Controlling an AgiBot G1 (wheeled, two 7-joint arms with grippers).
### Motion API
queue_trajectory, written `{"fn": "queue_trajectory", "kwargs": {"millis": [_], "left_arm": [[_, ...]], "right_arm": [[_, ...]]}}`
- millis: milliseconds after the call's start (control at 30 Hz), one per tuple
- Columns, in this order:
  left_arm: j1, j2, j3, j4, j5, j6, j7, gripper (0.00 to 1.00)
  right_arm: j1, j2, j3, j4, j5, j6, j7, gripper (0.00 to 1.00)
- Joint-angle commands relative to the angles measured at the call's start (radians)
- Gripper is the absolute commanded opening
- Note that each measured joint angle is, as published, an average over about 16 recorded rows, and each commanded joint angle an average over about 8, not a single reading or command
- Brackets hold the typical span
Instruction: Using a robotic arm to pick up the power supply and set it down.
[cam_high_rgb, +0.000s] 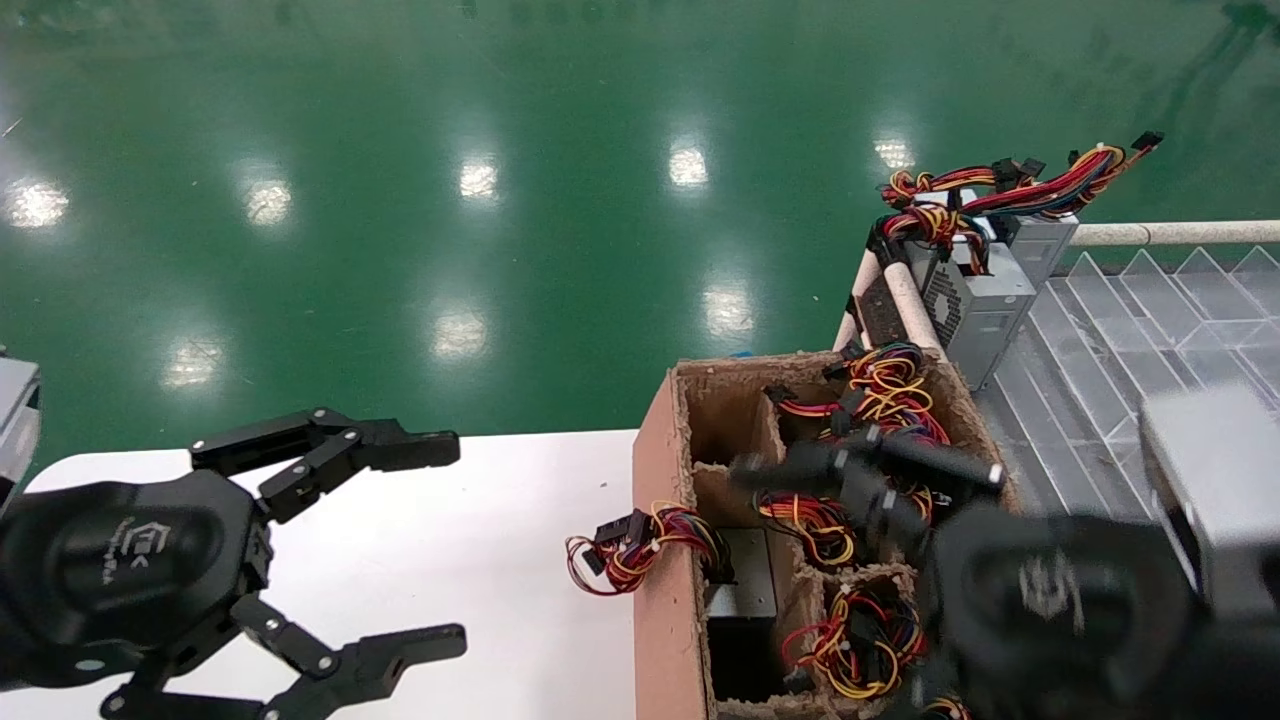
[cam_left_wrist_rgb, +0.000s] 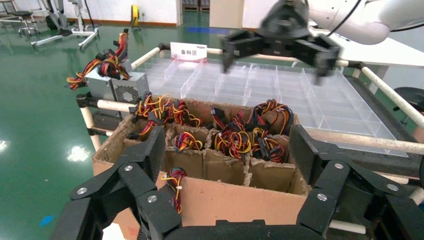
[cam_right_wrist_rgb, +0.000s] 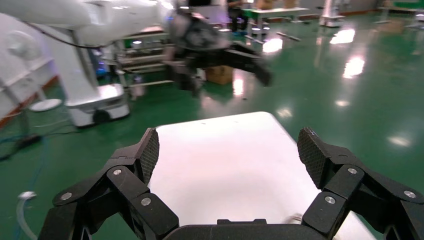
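**Both grippers spread wide and empty; power supply stands beyond the box**

At the lower left of the head view the left gripper hangs over the white table, its black linked-bar fingers spread wide with nothing between them. Its own wrist view shows the same spread fingers framing the cardboard box.

At the lower right of the head view the right gripper of the robotic arm is blurred above the cardboard box's middle compartments. In its wrist view the fingertips stand far apart, holding nothing, with the white table below them. The left wrist view shows it too, in the upper middle, above the clear tray.

The box sits right of centre, its dividers forming cells stuffed with red, yellow and black wire bundles. One bundle spills over the left wall, above the table.

Farther back, in the upper right of the head view, the power supply stands upright at the corner of the clear divided tray, just beside the white rail, vent side facing left, its coloured wires splaying from the top.
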Motion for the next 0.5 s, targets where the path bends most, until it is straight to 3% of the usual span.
{"fn": "queue_trajectory", "kwargs": {"millis": [33,500], "left_arm": [[0.0,0.0,0.0,0.0,0.0,0.0,0.0,1.0],[0.0,0.0,0.0,0.0,0.0,0.0,0.0,1.0]], "right_arm": [[-0.024,0.006,0.002,0.035,0.015,-0.004,0.019,1.0],[-0.016,0.004,0.002,0.022,0.01,-0.002,0.013,1.0]]}}
